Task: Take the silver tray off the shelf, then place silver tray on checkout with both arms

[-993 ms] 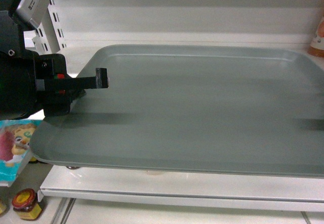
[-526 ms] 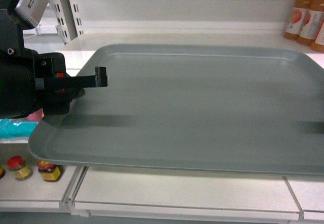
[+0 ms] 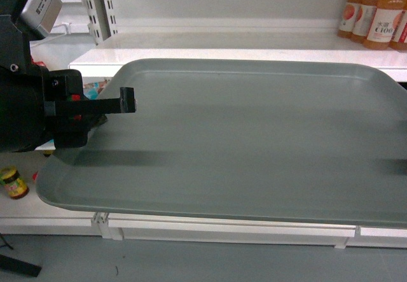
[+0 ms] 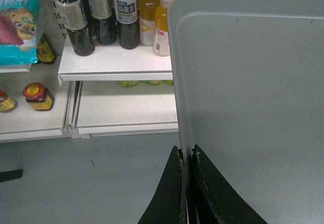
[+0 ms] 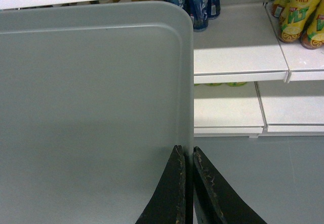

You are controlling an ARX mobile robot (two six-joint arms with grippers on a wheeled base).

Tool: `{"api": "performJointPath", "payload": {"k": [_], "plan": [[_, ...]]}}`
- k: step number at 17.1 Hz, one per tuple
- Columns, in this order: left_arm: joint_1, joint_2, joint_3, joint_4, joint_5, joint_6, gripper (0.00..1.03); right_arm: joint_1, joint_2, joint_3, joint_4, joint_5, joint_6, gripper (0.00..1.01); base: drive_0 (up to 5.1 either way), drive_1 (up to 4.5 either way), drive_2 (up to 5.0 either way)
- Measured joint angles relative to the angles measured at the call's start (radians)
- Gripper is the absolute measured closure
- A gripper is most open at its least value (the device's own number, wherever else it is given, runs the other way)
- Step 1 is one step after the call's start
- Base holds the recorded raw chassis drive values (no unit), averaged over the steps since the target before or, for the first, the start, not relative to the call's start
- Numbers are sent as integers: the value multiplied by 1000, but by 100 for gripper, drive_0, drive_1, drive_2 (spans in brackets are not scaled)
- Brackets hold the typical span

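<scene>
Large matte grey metal tray [image 3: 254,135] with rounded corners, held level in the air, clear of the white shelf board [image 3: 210,49] behind; left black gripper [image 4: 186,183] clamped on its left rim, right black gripper [image 5: 186,183] pinching the right rim; orange drink bottles [image 3: 375,14] far right, small yellow-lidded jar [image 3: 13,182] low on the left
</scene>
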Motion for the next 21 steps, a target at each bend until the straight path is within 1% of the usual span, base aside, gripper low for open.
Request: {"api": "performJointPath", "payload": {"k": [14,21], "plan": [[0,0,0,9,0,0,100,0,0,0,12,0,0,99,9,-410,429],[0,0,0,-3,0,0,100,0,-1,0,0,0,0,99,3,-416,421]]}}
